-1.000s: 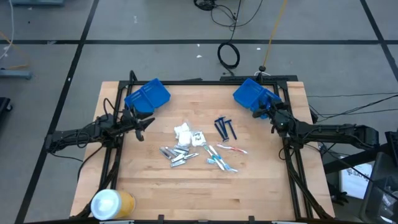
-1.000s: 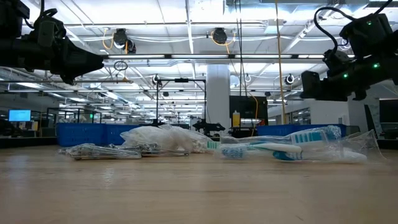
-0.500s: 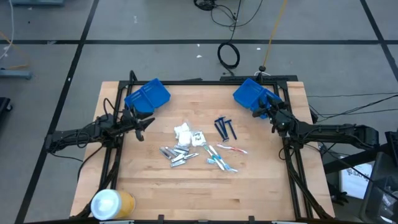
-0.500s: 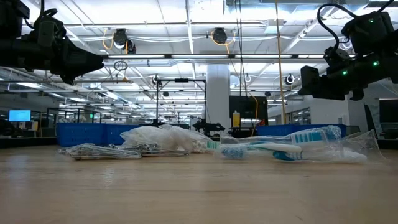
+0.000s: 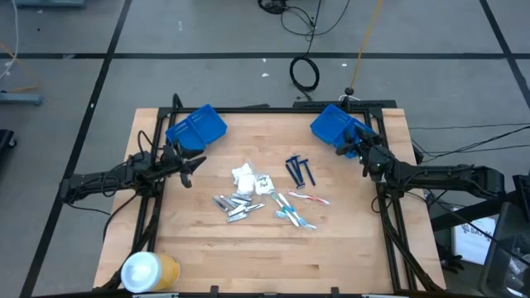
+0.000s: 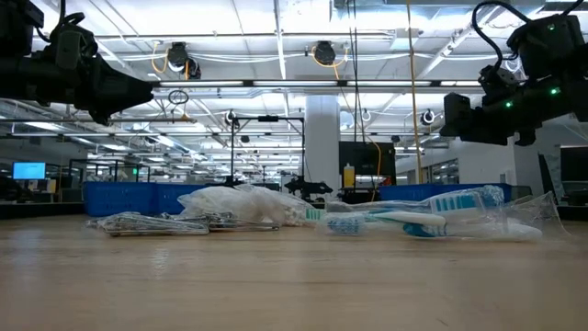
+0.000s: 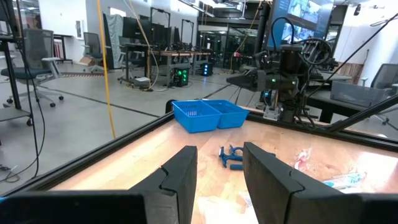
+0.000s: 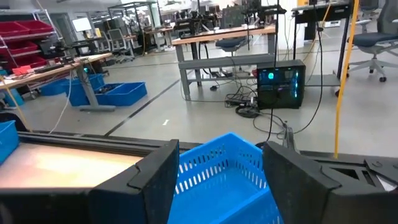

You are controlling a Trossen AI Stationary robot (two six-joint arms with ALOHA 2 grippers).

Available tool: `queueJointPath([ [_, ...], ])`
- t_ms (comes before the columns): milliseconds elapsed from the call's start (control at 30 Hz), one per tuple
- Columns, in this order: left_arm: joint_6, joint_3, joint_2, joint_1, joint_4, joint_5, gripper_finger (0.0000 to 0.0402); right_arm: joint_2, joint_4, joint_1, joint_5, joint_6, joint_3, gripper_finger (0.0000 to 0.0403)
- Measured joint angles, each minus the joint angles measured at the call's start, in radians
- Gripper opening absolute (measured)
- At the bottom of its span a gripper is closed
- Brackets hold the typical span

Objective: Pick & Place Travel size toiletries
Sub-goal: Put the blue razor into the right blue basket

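The travel size toiletries lie loose in the middle of the wooden table. They are white packets [image 5: 243, 175], silver nail clippers, dark blue razors [image 5: 299, 170] and thin toothbrushes [image 5: 296, 211]. My left gripper [image 5: 196, 165] hovers level at the table's left side, pointing at the pile, open and holding nothing [image 7: 219, 177]. At the far right, my right gripper [image 5: 351, 150] hovers level and open beside the right blue bin. In its wrist view [image 8: 221, 180] the bin shows between its fingers, apart from them.
A blue bin [image 5: 196, 127] stands at the table's far left and another blue bin [image 5: 335, 124] at the far right. A yellow-and-white tub [image 5: 149, 271] stands at the near left corner. Black frame rails [image 5: 389, 223] run along the table's sides.
My right gripper has tipped up a little in place, its front end standing higher in the low view. It stays open. The toiletries and my left gripper have kept still.
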Motion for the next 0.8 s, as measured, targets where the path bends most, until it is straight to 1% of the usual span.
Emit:
queueJointPath([
  [133,0.000,0.000,0.000,0.000,0.000,0.000,0.0127,0.000,-0.039,0.015,-0.092,-0.001,0.000,0.0218],
  [400,0.000,0.000,0.000,-0.001,0.000,0.000,0.0127,0.000,-0.046,0.021,-0.243,0.003,0.000,0.0219],
  [567,0.000,0.000,0.000,-0.001,0.000,0.000,0.0127,0.000,-0.042,0.021,-0.341,-0.029,0.000,0.0221],
  [633,0.000,0.000,0.000,-0.001,0.000,0.000,0.0127,0.000,-0.035,0.021,-0.374,-0.013,0.000,0.0220],
  [800,0.000,0.000,0.000,0.000,0.000,0.000,0.0127,0.000,-0.008,0.021,-0.411,0.055,0.000,0.0216],
])
